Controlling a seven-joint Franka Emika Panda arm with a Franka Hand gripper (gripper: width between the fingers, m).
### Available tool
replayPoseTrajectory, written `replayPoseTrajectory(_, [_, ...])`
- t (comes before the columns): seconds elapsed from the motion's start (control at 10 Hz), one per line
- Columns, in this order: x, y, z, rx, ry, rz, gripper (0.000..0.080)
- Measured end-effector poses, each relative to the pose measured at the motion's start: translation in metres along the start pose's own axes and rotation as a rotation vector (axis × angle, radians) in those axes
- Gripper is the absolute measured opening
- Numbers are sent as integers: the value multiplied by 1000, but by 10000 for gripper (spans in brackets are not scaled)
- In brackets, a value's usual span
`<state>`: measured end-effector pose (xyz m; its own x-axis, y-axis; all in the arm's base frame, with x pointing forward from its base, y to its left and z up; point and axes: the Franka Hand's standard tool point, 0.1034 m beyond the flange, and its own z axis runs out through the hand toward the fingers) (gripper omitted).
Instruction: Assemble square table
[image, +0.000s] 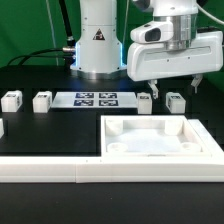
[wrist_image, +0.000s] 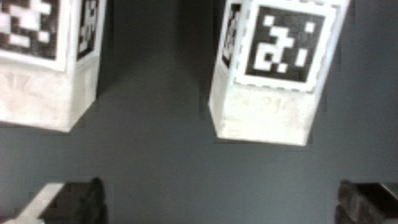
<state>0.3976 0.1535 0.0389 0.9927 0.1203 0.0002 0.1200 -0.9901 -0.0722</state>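
Observation:
The square table top (image: 125, 146), a white slab with a raised rim and corner sockets, lies at the front right in the exterior view. Behind it lie two short white tagged legs (image: 145, 102) (image: 176, 101). Two more legs (image: 10, 100) (image: 42, 100) lie at the exterior view's left. My gripper (image: 176, 87) hovers open just above the right pair, holding nothing. In the wrist view the same two legs (wrist_image: 45, 70) (wrist_image: 270, 75) lie ahead of my gripper (wrist_image: 222, 205). Its dark fingertips (wrist_image: 71, 205) are wide apart over bare black table.
The marker board (image: 97, 99) lies flat between the two pairs of legs. A long white rail fence (image: 60, 172) runs along the front edge. The robot base (image: 97, 45) stands at the back. Another white piece (image: 2, 127) shows at the exterior view's left edge.

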Motion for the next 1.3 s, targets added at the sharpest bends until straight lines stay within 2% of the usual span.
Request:
replayPoseTrajectory(0.3, [-7,0,0,-11,-214,19,649])
replayPoseTrajectory(0.5, [-6,0,0,-12,-313,26,649])
replayPoseTrajectory(0.8, [-14,-4,2,-20,-523,29,649])
replayPoseTrajectory(0.9, [-14,-5,2,-20,-617,31,649])
replayPoseTrajectory(1.0, [-13,-6,5,-20,-655,30,649])
replayPoseTrajectory(1.1, [-21,-6,4,-24,-740,29,649])
replayPoseTrajectory(1.3, [-25,-7,8,-26,-936,29,649])
